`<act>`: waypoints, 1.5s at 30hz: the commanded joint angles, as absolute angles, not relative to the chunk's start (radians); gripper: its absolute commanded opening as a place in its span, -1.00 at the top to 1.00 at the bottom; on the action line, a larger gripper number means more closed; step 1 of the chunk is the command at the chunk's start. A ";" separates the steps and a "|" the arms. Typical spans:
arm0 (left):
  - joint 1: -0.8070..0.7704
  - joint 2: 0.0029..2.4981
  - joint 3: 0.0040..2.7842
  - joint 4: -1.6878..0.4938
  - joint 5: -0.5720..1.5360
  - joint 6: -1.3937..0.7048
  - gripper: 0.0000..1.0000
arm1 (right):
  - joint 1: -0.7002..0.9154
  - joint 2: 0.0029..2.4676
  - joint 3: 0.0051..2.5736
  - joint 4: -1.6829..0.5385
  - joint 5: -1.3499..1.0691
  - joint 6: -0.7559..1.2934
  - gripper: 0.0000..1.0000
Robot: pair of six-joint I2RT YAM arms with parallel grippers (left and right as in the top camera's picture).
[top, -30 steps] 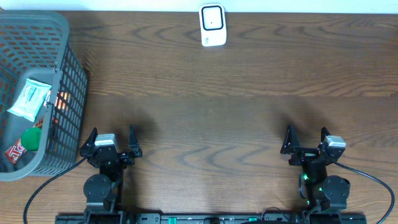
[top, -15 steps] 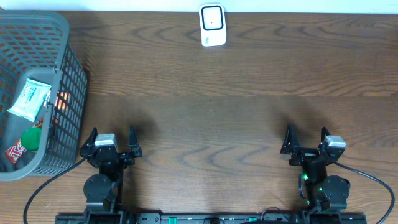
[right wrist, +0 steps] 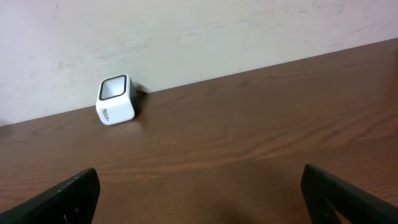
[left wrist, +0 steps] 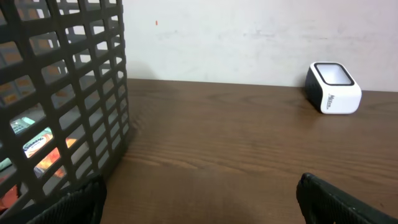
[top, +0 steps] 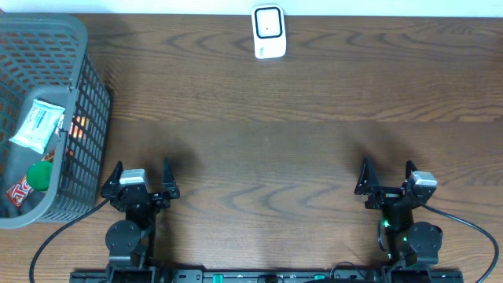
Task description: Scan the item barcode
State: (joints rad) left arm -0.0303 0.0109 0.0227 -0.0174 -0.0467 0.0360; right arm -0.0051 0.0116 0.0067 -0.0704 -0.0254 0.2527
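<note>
A white barcode scanner [top: 268,32] stands at the table's far edge, also seen as the scanner [left wrist: 333,88] and the scanner [right wrist: 116,99] in the wrist views. Items lie in a dark mesh basket [top: 88,86] at the left: a pale green-and-white packet [top: 37,126], a green round item [top: 37,174] and a red packet [top: 17,190]. My left gripper [top: 141,174] sits open near the front edge, just right of the basket [left wrist: 68,81]. My right gripper [top: 387,174] is open at the front right. Both hold nothing.
The wooden table [top: 275,134] runs between the grippers and the scanner. The basket's near wall stands close to my left gripper's left finger [left wrist: 68,202]. A pale wall [right wrist: 186,31] rises behind the table's far edge.
</note>
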 commanded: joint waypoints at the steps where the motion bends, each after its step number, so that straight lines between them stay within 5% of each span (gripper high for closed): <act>1: -0.035 0.004 0.004 -0.017 -0.040 0.059 -0.96 | 0.015 0.006 0.006 -0.075 -0.017 0.261 -0.98; 13: -0.036 0.004 0.005 0.005 -0.019 0.012 -0.95 | 0.015 0.006 0.006 -0.075 -0.017 0.261 -0.99; 22: -0.036 0.004 0.033 0.051 0.292 -0.021 -0.96 | 0.015 0.006 0.006 -0.075 -0.017 0.261 -0.98; 29: -0.036 0.030 0.102 -0.011 0.303 -0.078 -0.95 | 0.015 0.006 0.006 -0.074 -0.016 0.261 -0.99; 40: -0.036 0.400 0.504 -0.177 0.306 -0.091 -0.95 | 0.015 0.006 0.006 -0.075 -0.017 0.261 -0.98; 45: -0.036 0.643 0.805 -0.414 0.306 -0.091 -0.96 | 0.015 0.006 0.006 -0.075 -0.016 0.261 -0.99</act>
State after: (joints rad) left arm -0.0303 0.5499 0.6724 -0.3462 0.2897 -0.0826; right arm -0.0051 0.0116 0.0067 -0.0700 -0.0254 0.2527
